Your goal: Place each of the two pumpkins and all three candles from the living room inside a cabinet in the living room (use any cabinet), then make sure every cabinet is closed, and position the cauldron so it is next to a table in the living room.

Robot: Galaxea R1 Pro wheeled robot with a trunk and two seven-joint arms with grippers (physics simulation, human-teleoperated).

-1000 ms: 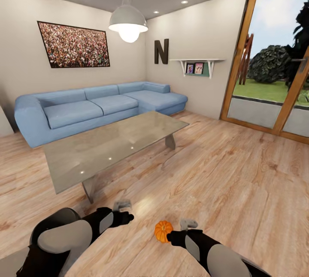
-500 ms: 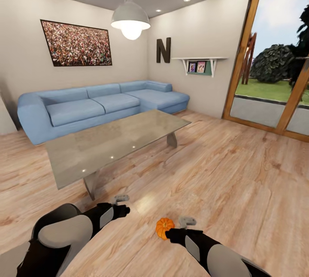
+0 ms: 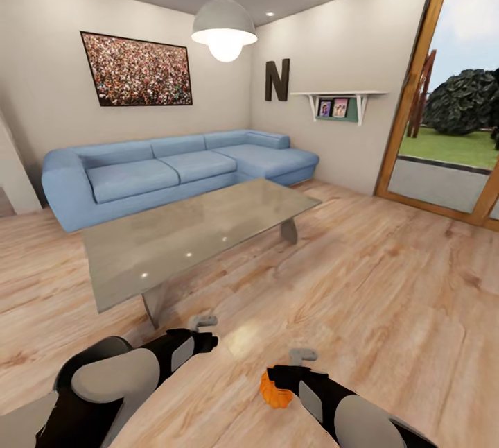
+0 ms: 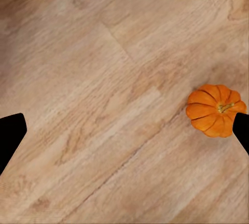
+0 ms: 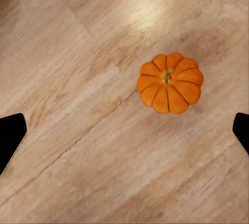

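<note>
Down at your feet, on the wooden floor (image 3: 388, 295), one pumpkin (image 3: 276, 390) sits upright with its stem up, just beside your right gripper (image 3: 299, 359) and partly hidden behind that arm in the head view. Through the right wrist camera the pumpkin (image 5: 170, 82) lies between the two dark fingertips at the picture's edges but clear of both, so that gripper is spread wide and holds nothing. Your left gripper (image 3: 202, 326) hangs over bare boards; its wrist camera also shows the tips far apart and empty, with the same pumpkin (image 4: 215, 110) off near one fingertip (image 4: 240, 130). Judging from this, the task is at an early stage: this pumpkin is still on the floor, not yet picked up, and it has to go into a cabinet that you cannot see from here. Further out stands the glass coffee table (image 3: 187, 233), its top bare, and beyond it the blue sofa (image 3: 173, 167) against the wall, under the framed picture (image 3: 136, 71) and the hanging lamp (image 3: 224, 23). To the right is the glazed door (image 3: 450, 115) to the garden. The second pumpkin, the three candles and the cauldron are nowhere among these things, so by the look of it all of that is still ahead of you.
</note>
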